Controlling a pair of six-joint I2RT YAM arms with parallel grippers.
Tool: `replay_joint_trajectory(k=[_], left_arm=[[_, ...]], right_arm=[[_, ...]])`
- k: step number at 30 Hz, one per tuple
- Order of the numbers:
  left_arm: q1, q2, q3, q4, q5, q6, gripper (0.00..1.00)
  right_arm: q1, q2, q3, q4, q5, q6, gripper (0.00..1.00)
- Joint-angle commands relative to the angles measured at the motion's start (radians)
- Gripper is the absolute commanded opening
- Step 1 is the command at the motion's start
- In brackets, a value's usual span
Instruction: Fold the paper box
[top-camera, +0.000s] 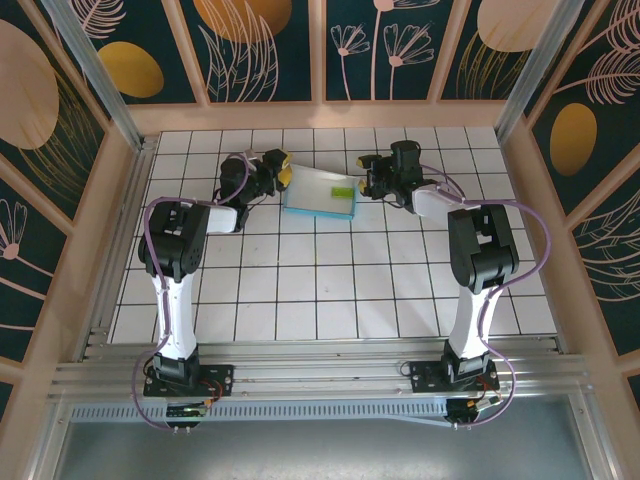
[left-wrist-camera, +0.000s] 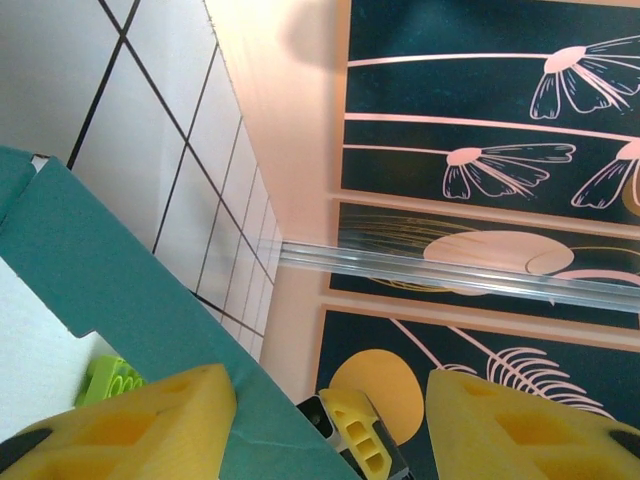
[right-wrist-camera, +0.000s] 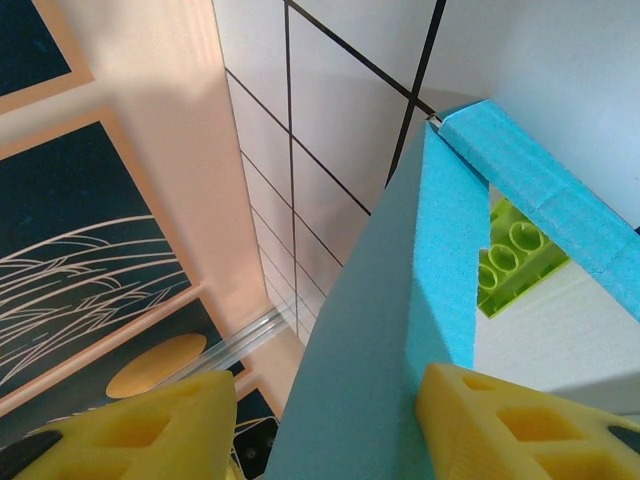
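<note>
Paper box (top-camera: 312, 194), shallow and rectangular, thin card, teal outside and white on the floor. It sits on the white tiled table (top-camera: 330, 290) in the far half, about midway left to right, between my two grippers. Walls look raised all round. I judge the fold nearly done, with the far long wall left to set.

Left gripper (top-camera: 283, 176), black with yellow foam fingers, is at the box's left end. On its wrist view the jaws stand apart astride the far long wall, at its left end. One finger (left-wrist-camera: 130, 430) is inside over the floor, against the card; the other is well clear outside. Released, grasping nothing.

Right gripper (top-camera: 367, 183) mirrors it, astride the far long wall, at its right end. The inner finger (right-wrist-camera: 520, 420) touches the card, and a narrow gap shows at the outer one. I read it as released too.

Step in hand, my judgement: pinch both ends of the far long wall to sharpen the crease. I'd close both sides together so the box doesn't slide. Squeeze low by the fold line, and gently, since thin card buckles.

Contents: one small yellow-green studded piece (right-wrist-camera: 510, 260) lies on the floor toward the right end, near that wall. I can make out nothing else inside. Keep the inner finger off it.
</note>
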Motion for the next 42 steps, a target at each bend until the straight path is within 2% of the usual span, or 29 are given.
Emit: replay_joint_trajectory(k=[1, 9, 31, 33, 37, 42], left_arm=[[-0.120, 0.033, -0.047, 0.008, 0.157, -0.037, 0.55], [-0.128, 0.059, -0.074, 0.037, 0.156, -0.049, 0.55], [-0.140, 0.077, 0.056, -0.002, 0.157, -0.044, 0.54], [-0.140, 0.077, 0.060, -0.004, 0.158, -0.043, 0.54], [-0.143, 0.078, 0.067, -0.023, 0.156, -0.031, 0.47], [-0.146, 0.082, 0.062, -0.024, 0.158, -0.034, 0.48]], right_arm=[[0.051, -0.008, -0.003, 0.033, -0.117, -0.005, 0.53], [0.051, -0.010, -0.011, 0.034, -0.117, -0.013, 0.53], [0.051, 0.011, 0.059, 0.008, -0.135, -0.049, 0.54], [0.051, 0.012, 0.069, 0.004, -0.135, -0.056, 0.53], [0.052, 0.018, 0.091, -0.012, -0.139, -0.070, 0.53], [0.052, 0.016, 0.085, -0.015, -0.137, -0.069, 0.53]])
